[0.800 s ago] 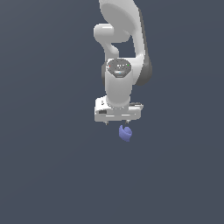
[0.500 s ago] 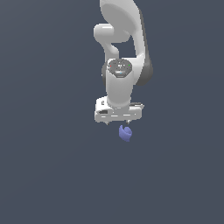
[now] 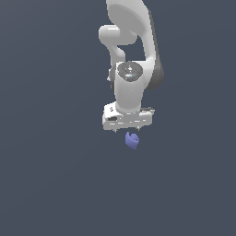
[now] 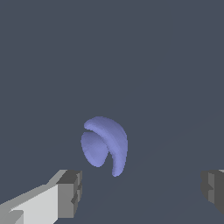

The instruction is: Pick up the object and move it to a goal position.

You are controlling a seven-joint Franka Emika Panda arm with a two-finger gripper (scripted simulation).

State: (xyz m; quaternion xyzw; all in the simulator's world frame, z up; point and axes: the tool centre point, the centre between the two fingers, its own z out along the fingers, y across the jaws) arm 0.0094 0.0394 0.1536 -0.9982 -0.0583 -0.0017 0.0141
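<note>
The object (image 3: pixel 132 140) is a small periwinkle lump with a curled notch, lying on the dark grey floor. In the exterior view it shows just below my white gripper (image 3: pixel 126 128), which hangs over it pointing down. In the wrist view the object (image 4: pixel 106 145) lies ahead of the gap between my two fingers, nearer to one fingertip (image 4: pixel 70 194) than to the other. The jaws stand wide apart and hold nothing. My gripper (image 4: pixel 142 191) is open and apart from the object.
The plain dark grey floor (image 3: pixel 55 175) spreads all around. The white arm (image 3: pixel 131 41) rises behind the gripper in the exterior view. No other object shows.
The arm and gripper have shifted only slightly, staying over the object. The object has not moved.
</note>
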